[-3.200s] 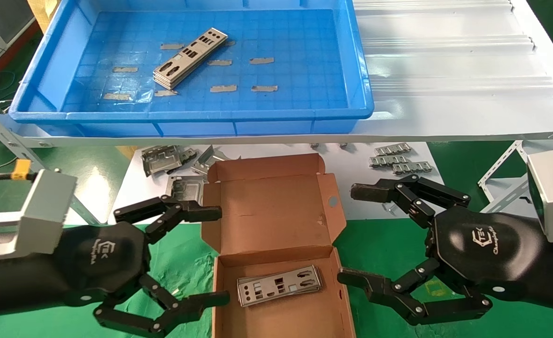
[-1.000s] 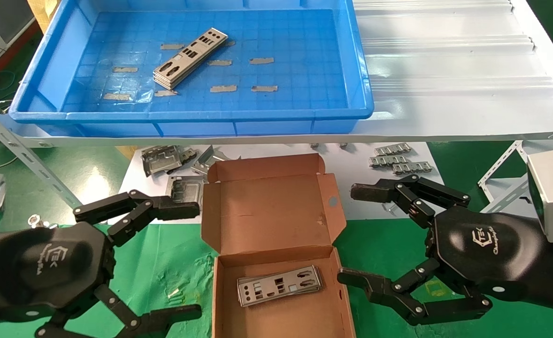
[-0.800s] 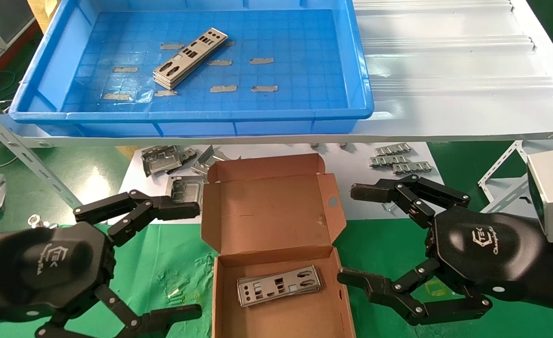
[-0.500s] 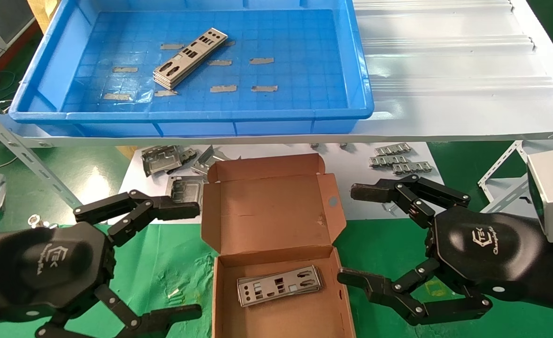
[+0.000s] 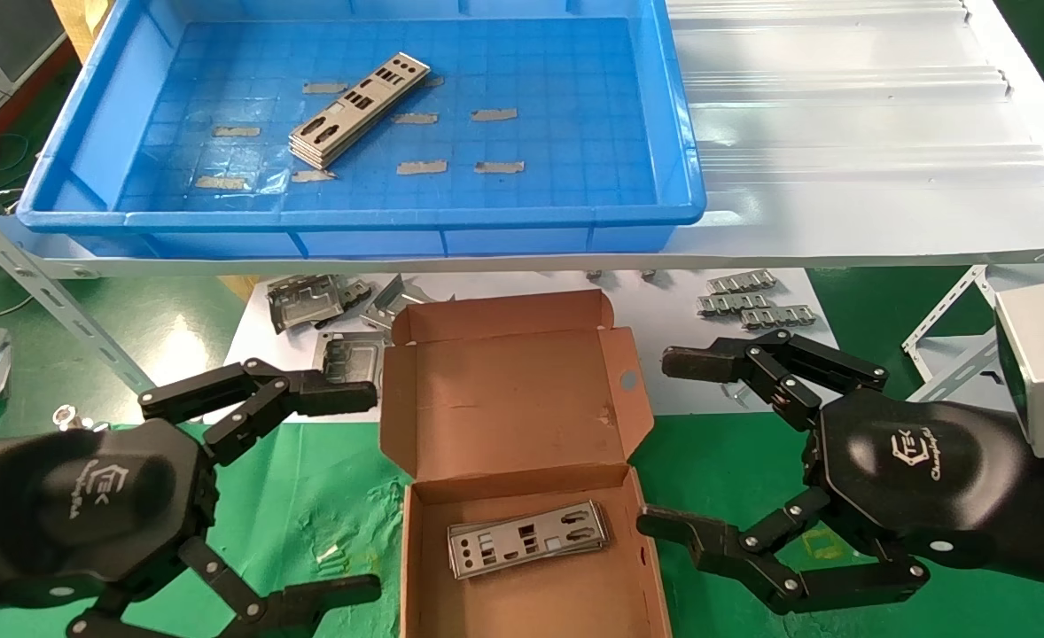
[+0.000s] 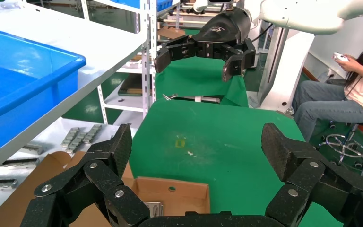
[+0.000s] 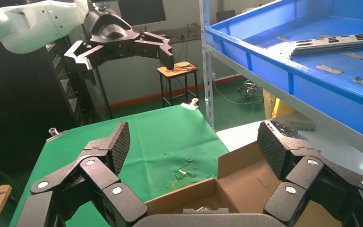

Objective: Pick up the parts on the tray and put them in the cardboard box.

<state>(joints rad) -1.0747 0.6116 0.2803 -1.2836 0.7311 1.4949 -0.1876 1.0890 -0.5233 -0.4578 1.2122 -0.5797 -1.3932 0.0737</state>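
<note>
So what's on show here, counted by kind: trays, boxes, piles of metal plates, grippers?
tray: 1
box: 1
plate piles: 2, tray pile and box pile
grippers: 2, left gripper and right gripper, both open
total: 6

The left gripper [image 5: 358, 486] has drawn back from the cardboard box [image 5: 522, 496] toward the robot's left, jaws spread wide, its upper finger now clear of the box's flap.
</note>
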